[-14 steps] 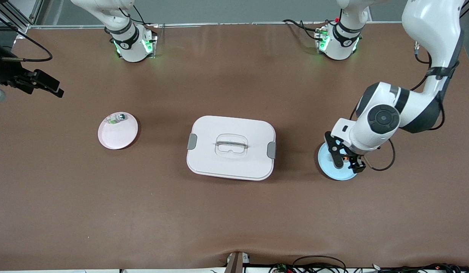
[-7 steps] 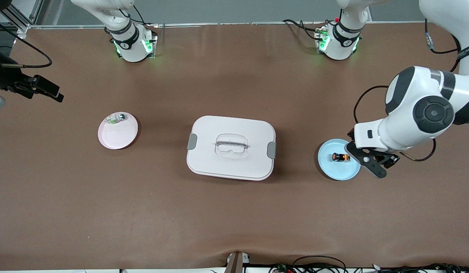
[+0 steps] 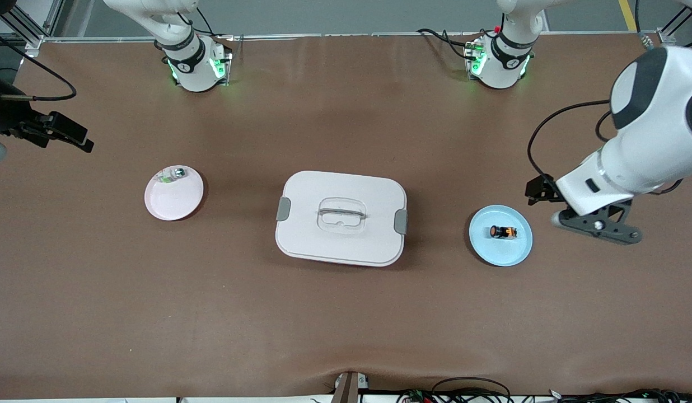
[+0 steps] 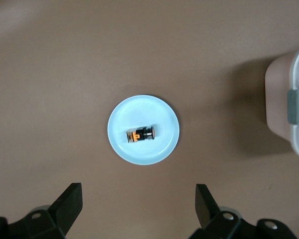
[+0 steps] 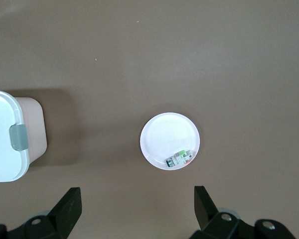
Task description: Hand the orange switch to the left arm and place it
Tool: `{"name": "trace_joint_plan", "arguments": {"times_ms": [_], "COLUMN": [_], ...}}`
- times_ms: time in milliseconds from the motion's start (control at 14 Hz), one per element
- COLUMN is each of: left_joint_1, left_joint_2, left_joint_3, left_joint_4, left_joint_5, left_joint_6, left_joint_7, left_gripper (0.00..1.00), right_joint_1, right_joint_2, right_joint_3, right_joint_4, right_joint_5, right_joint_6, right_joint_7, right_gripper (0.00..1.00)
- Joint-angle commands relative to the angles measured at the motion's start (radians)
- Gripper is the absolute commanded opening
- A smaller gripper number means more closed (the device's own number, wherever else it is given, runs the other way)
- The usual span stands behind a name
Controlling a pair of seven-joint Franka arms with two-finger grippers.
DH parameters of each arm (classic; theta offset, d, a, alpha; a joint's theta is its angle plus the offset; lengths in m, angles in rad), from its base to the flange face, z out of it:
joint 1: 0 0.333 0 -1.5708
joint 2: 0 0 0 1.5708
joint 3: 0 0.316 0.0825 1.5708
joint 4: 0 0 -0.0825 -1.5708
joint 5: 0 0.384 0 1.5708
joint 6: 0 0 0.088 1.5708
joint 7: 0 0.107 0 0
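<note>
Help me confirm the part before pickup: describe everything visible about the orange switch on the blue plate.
The orange switch is a tiny black cylinder with an orange band and a tan-orange end, looking like plastic. It lies on its side near the middle of the small round light blue plate, toward the left arm's end of the table, apart from the box. Only the plate touches it. The left gripper hangs above the table beside the plate, jaws open, holding nothing.
</note>
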Motion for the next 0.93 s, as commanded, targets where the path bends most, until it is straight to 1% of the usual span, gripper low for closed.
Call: {"name": "trace_joint_plan", "arguments": {"times_ms": [0,143,286,500,643,714,786,857], "left_joint_1": [0.011,0.052,0.083,0.095,0.098,0.113,0.142,0.159], "left_joint_2": [-0.071,-0.086,-0.086,-0.077,-0.079,-0.080,-0.083,-0.085], "left_joint_3": [0.000,-0.002,-0.002,0.001,0.004,0.017,0.015,0.017], "left_joint_4": [-0.012,-0.012,-0.011,0.018,0.032,0.034,0.035,0.037], "left_joint_5": [-0.037,-0.069,-0.074,-0.079,-0.079,-0.083,-0.117,-0.178], "left_joint_6": [-0.046,-0.080,-0.107,-0.120,-0.121,-0.123,-0.132,-0.143], "left_joint_7": [-0.123,-0.125,-0.113,-0.117,-0.134,-0.135,-0.129,-0.129], "left_gripper": [1.00,1.00,1.00,1.00,1.00,1.00,1.00,1.00], "right_joint_1": [0.038,0.039,0.039,0.032,0.010,0.001,-0.005,-0.016], "right_joint_2": [0.020,0.020,0.020,0.021,0.030,0.030,0.030,0.030], "right_joint_3": [-0.050,-0.050,-0.050,-0.053,-0.055,-0.055,-0.055,-0.055], "right_joint_4": [0.043,0.044,0.044,0.063,0.095,0.110,0.118,0.126], "right_joint_5": [-0.012,-0.013,-0.013,-0.015,-0.017,-0.018,-0.017,-0.017], "right_joint_6": [-0.012,-0.012,-0.010,-0.009,-0.010,-0.012,-0.012,-0.012], "right_joint_7": [0.004,0.004,0.004,0.002,-0.008,-0.011,-0.013,-0.021], "right_gripper": [1.00,1.00,1.00,1.00,1.00,1.00,1.00,1.00]}}
